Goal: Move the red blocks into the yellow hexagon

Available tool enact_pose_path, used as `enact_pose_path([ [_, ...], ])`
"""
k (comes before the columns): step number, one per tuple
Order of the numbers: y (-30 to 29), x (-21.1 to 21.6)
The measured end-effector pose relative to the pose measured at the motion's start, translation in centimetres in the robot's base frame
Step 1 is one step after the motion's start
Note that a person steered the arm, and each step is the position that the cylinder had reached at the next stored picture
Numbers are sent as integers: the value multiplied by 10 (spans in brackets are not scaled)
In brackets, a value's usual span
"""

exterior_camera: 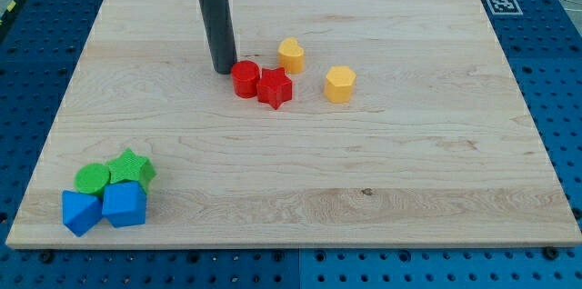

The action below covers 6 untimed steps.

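Red blocks (pixel 245 79) (pixel 275 88) two, yellow (pixel 291 54) (pixel 339 83) two.

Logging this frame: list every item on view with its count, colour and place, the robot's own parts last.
red cylinder: one, red, centre-top, touching the star
red star: one, red, right of the cylinder
yellow heart: one, yellow, above the star
yellow hexagon: one, yellow, right of the star, apart
green blocks: two, green, bottom left
blue blocks: two, blue, below the green ones
wooden board: one, light wood
marker tag: one, black-white, top right corner
my tip: one, dark, just left of the cylinder
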<state>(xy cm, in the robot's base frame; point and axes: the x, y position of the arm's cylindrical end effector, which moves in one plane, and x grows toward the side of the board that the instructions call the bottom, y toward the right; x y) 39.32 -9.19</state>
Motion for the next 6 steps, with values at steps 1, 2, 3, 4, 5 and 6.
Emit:
enact_pose_path([
  [1, 0, 18],
  [2, 6, 30],
  [3, 15, 33],
  [4, 30, 33],
  [5, 54, 33],
  [6, 75, 33],
])
